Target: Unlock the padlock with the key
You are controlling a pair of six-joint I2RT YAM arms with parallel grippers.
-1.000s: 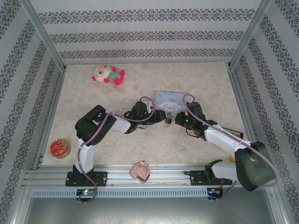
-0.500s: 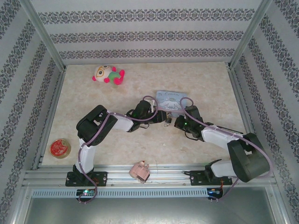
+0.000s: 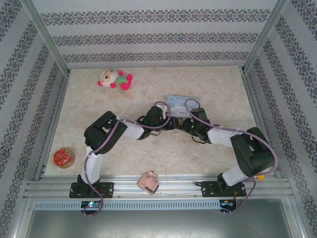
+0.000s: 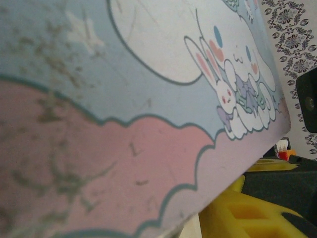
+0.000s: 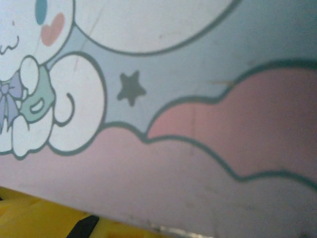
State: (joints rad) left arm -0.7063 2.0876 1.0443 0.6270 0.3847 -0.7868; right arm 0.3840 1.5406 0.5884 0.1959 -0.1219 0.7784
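both arms are bending inward over the middle of the table (image 3: 99,114), and the left gripper (image 3: 170,122) and right gripper (image 3: 186,124) are facing each other almost nose to nose, just on the near side of the pale blue tin (image 3: 181,103); the padlock and key, i'm judging, are sitting in that narrow gap between the 2 heads, too small and dark for me to pick out, so their long axes are escaping me; the right jaws are pressing fully closed, though on what i can't tell; the left jaws i can't tell either way; both wrist cameras are staring at the tin's cartoon lid from close up; neither arm is looking nearer; any joining move is turning on the 2 lining up across that gap
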